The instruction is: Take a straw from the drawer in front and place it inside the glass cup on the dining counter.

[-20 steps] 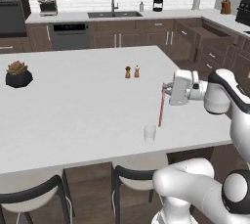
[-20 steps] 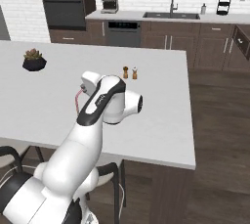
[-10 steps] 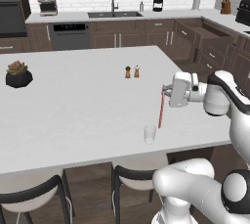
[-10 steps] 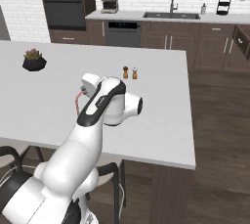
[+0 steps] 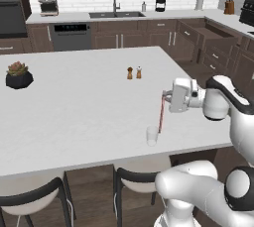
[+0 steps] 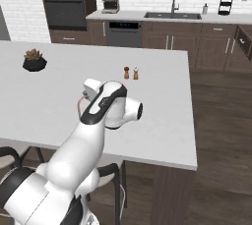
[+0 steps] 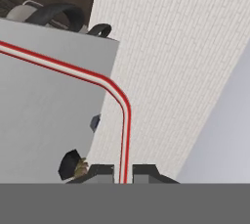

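You see the gripper [image 5: 165,94] closed tight on the straw [image 5: 161,113], a thin red-pink tube with a bent top. It hangs down over the smooth white dining counter [image 5: 74,107], its lower end near the rim of the small clear glass cup [image 5: 152,136], which stands by the counter's front edge.
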Available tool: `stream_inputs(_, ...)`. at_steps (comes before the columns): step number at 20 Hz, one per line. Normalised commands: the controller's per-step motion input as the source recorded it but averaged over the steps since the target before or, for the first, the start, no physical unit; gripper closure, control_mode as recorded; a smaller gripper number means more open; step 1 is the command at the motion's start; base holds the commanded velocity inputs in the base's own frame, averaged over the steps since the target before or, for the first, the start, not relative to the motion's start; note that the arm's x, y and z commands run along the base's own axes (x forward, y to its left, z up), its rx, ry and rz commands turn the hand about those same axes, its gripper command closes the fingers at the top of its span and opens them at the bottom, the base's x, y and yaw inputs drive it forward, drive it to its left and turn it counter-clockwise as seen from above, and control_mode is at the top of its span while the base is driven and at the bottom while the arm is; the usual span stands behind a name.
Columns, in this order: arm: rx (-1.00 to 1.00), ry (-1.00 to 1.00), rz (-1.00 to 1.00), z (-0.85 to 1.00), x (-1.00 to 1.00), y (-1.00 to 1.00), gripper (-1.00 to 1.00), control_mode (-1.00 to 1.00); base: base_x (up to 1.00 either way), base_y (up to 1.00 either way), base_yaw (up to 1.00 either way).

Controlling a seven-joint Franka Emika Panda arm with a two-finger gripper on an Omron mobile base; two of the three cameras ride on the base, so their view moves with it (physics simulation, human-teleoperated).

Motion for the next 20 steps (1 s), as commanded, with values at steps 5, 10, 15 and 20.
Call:
stream_inputs(5,0.00,0.00,0.00,-0.16,0.31,0.00,1.00,-1.00,0.00,0.00,0.00)
stream_inputs(10,0.00,0.00,0.00,-0.24,0.20,0.00,1.00,-1.00,0.00,0.00,0.00)
stream_inputs(15,0.00,0.00,0.01,-0.32,0.13,0.00,1.00,-1.00,0.00,0.00,0.00)
stream_inputs(20,0.00,0.00,0.02,-0.29,0.10,0.00,1.00,-1.00,0.00,0.00,0.00)
